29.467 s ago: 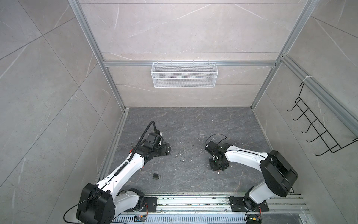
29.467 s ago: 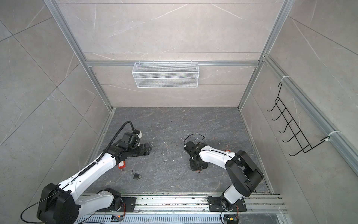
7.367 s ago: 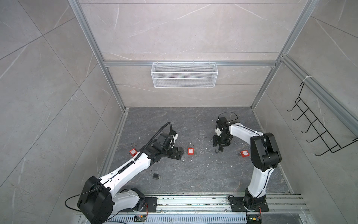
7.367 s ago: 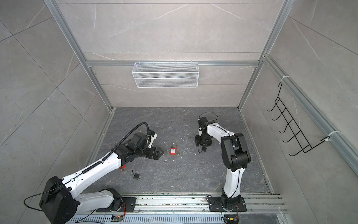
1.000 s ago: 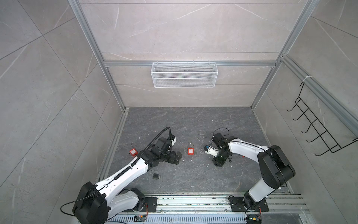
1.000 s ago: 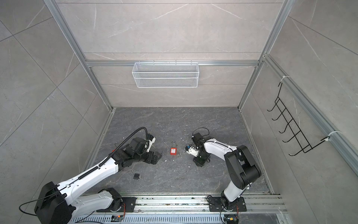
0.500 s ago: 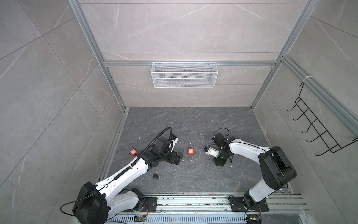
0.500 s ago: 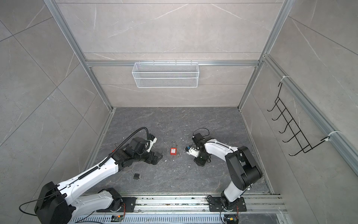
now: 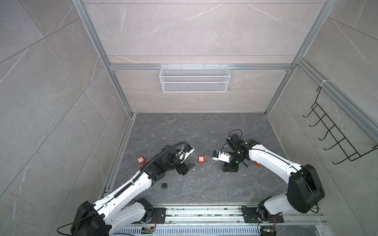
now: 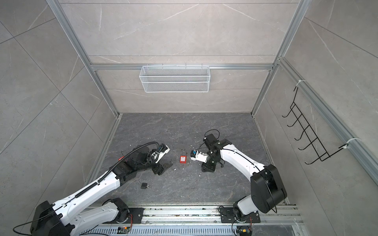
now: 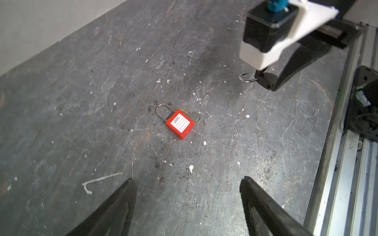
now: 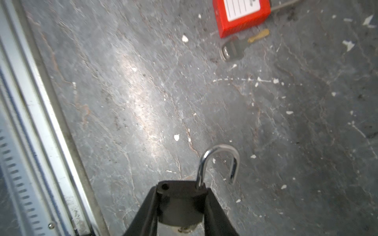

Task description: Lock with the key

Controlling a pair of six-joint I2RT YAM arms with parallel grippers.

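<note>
Well, the right gripper (image 12: 181,191) has its jaws pinched on the body of a dark padlock (image 12: 180,206). The lock's shackle (image 12: 218,152) is swung open, with one leg free of the body. In both top views that gripper sits low over the floor (image 9: 194,132), a little to the right of the red padlock (image 9: 201,159) lying near the middle. A key (image 11: 194,118) lies tucked right against that red padlock, beside its body. Close by on the red padlock's other side, the left gripper (image 11: 188,178) hovers with its jaws spread wide and nothing between them. Farther left of the red padlock lies a second red padlock (image 9: 140,160). Below and left of the red padlock in a top view, a second dark padlock (image 9: 164,185) rests beside the left arm. Whether the held lock has a key in it I cannot tell.
</note>
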